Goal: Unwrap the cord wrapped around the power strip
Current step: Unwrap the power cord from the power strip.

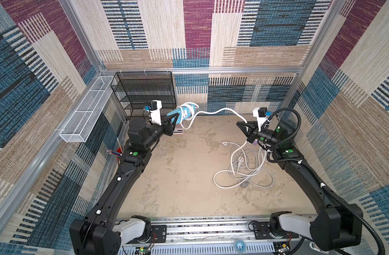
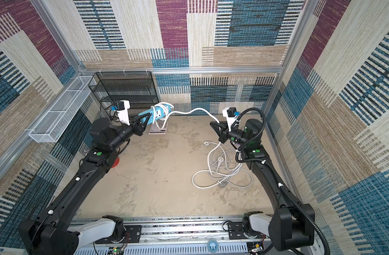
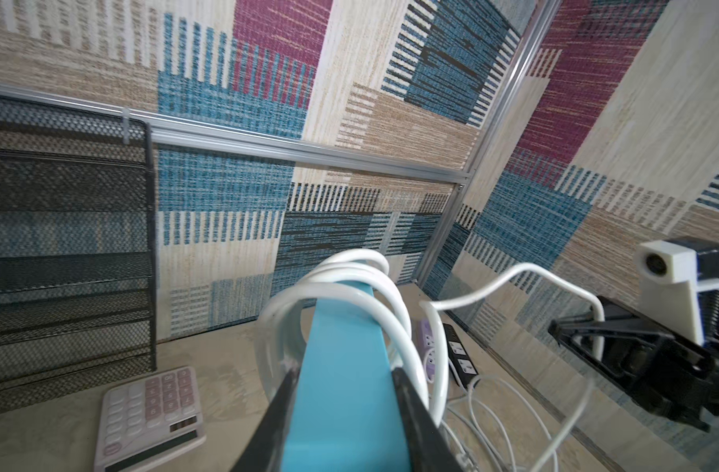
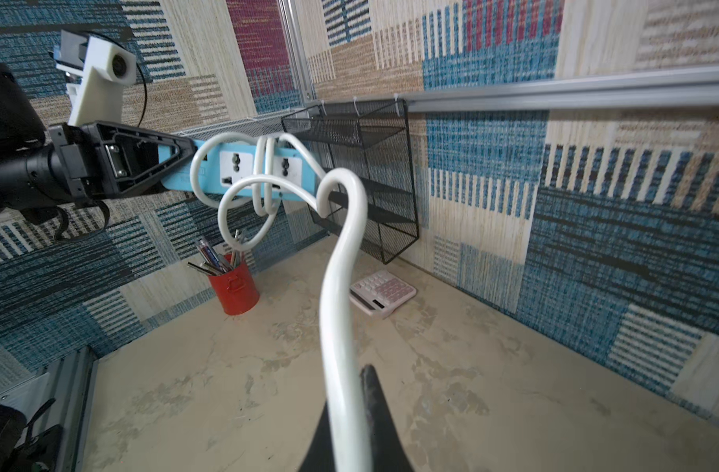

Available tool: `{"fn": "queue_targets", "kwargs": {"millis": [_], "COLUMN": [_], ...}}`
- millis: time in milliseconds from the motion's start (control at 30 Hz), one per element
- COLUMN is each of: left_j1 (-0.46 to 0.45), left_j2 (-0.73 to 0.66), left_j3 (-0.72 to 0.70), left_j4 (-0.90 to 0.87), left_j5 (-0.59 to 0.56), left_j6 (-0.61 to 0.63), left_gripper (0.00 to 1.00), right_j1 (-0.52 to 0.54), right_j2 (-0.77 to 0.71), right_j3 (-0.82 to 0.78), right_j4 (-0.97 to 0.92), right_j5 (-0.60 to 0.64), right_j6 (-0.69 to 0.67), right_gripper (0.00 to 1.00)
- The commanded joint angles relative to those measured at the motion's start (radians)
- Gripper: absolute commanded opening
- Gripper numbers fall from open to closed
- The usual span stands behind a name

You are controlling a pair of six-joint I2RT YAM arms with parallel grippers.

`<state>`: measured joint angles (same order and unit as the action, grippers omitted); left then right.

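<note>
A blue power strip (image 4: pixel 235 166) is held in the air above the far left of the table (image 1: pixel 184 181), near a black mesh rack (image 1: pixel 145 95). It is clamped at one end by the left gripper (image 3: pixel 341 376), whose fingers are pressed against its two long sides. The other end is left free, so that turns can be slipped off it.

The white cord (image 4: pixel 337 294) is wound around that free half in several loose turns, and one slack loop hangs below. From the strip the cord is led in a wavy line through the air to the right gripper (image 1: pixel 242 124), well apart at the far right. There it is pinched between nearly closed fingers.

Past that grip the cord drops towards a heap of white cable (image 1: pixel 242 170) on the table. Which strands of the heap belong to it cannot be told.

The task is judged partly done: a long length is free, but turns are left on the strip. The strip is probably raised so that the cord can be carried around it without being dragged over the table. A calculator (image 3: pixel 151 412) lies on the table below the strip and could be caught by the hanging loop.
</note>
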<state>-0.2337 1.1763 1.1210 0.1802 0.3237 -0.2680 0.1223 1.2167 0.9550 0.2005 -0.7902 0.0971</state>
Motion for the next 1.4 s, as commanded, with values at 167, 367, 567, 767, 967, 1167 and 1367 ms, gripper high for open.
{"fn": "queue_targets", "kwargs": {"millis": [167,367,567,767,967,1167,1367], "left_j1": [0.042,0.071,0.076,0.076,0.076,0.076,0.076], "left_j2": [-0.103,-0.116,-0.116,-0.105,-0.097,-0.078,-0.054], "left_j3": [-0.05,-0.057,-0.063,-0.068,-0.07,-0.064,-0.049], "left_j4": [0.097,0.112,0.121,0.134,0.139,0.148,0.16], "left_j5": [-0.18,-0.177,-0.17,-0.153,-0.143,-0.103,-0.016], "left_j6": [0.112,0.106,0.103,0.088,0.081,0.061,0.039], "left_gripper": [0.0,0.0,0.0,0.0,0.0,0.0,0.0], "right_j1": [0.0,0.0,0.006,0.023,0.029,0.042,0.056], "right_j2": [-0.025,0.047,0.158,0.247,0.339,0.341,0.259], "right_j3": [-0.14,-0.219,-0.314,-0.36,-0.386,-0.375,-0.369], "right_j4": [-0.136,-0.172,-0.083,0.006,0.085,0.096,0.073], "right_j5": [0.164,0.288,0.369,0.44,0.471,0.477,0.46], "right_j6": [0.099,0.163,0.243,0.287,0.323,0.311,0.277], "right_gripper": [0.0,0.0,0.0,0.0,0.0,0.0,0.47]}}
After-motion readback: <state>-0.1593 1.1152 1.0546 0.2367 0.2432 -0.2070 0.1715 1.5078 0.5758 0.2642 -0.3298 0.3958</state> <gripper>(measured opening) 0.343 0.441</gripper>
